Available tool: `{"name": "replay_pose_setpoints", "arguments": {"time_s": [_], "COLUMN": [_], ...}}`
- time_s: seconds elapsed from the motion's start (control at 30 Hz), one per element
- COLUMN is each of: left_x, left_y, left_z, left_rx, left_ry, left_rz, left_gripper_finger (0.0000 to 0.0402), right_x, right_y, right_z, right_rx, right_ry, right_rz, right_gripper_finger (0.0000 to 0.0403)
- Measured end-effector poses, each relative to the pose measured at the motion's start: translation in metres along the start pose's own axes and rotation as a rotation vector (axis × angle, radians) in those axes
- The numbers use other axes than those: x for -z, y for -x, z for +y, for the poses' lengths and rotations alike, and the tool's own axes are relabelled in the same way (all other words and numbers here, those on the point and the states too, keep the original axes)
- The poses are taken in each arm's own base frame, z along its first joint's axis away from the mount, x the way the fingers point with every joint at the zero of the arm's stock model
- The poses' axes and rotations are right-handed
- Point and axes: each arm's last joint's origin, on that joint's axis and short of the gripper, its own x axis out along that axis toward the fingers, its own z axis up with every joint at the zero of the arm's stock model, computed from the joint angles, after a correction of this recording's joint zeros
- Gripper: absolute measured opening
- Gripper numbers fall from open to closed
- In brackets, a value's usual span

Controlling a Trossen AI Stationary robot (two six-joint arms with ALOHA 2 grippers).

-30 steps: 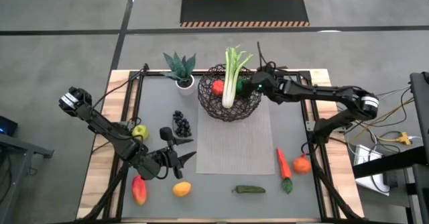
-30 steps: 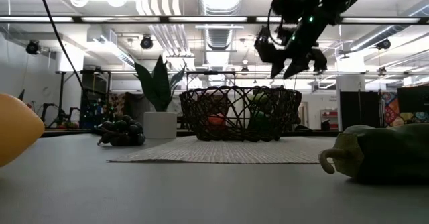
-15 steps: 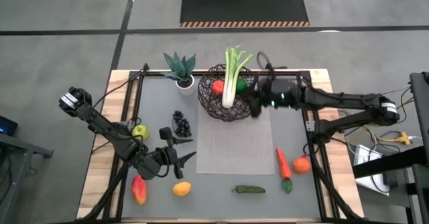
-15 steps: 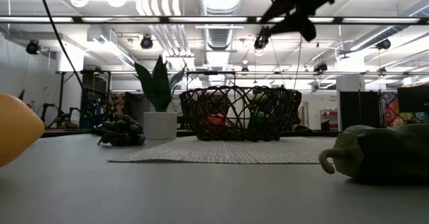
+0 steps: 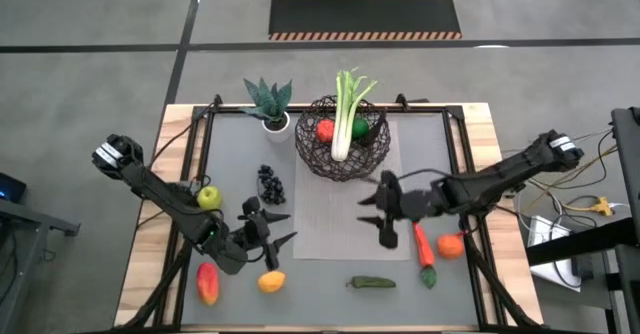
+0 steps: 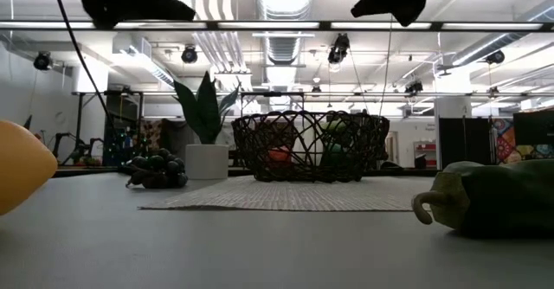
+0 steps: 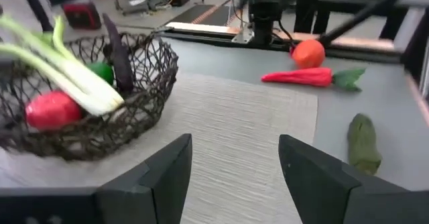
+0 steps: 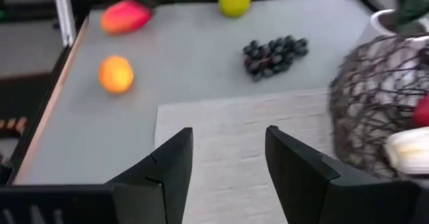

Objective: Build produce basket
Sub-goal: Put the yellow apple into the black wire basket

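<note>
The dark wire basket (image 5: 343, 146) stands at the far middle on a grey mat (image 5: 345, 219). It holds a leek (image 5: 345, 114), a red fruit (image 7: 50, 110), a green fruit (image 7: 100, 71) and a dark eggplant (image 7: 117, 46). My right gripper (image 5: 378, 214) is open and empty above the mat's right part, its fingers (image 8: 167, 174) pointing toward the table's left. My left gripper (image 5: 272, 226) is open and empty above the mat's near left corner. On the table lie grapes (image 5: 270, 184), a green apple (image 5: 208, 196), a red-yellow fruit (image 5: 207, 282), an orange fruit (image 5: 270, 281), a green pepper (image 5: 372, 283), a carrot (image 5: 424, 246) and an orange (image 5: 450, 244).
A small white pot with a spiky green plant (image 5: 268, 104) stands left of the basket at the far edge. A black frame (image 5: 200, 154) runs along the table's left and right sides. The pepper (image 6: 493, 198) lies close to the near edge.
My right gripper has left the basket's right rim, drawn toward the table's near edge and turned, and now hangs open over the mat's right part. The basket and its contents have stayed in place. My left arm has shifted slightly toward the near edge.
</note>
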Motion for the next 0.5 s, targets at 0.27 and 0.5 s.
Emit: {"name": "replay_pose_setpoints", "arguments": {"time_s": [0.27, 0.5], "left_x": [0.004, 0.019], "left_y": [-0.006, 0.002], "left_z": [0.036, 0.097], "left_rx": [-0.156, -0.64], "left_ry": [0.349, 0.497], "left_rz": [0.178, 0.767], "left_gripper_finger": [0.0198, 0.0174], "right_x": [0.016, 0.021], "right_y": [-0.02, -0.036], "right_z": [0.026, 0.034], "right_rx": [-0.038, -0.047], "right_ry": [0.075, 0.125], "right_rz": [0.041, 0.03], "right_gripper_finger": [0.0167, 0.0154]}}
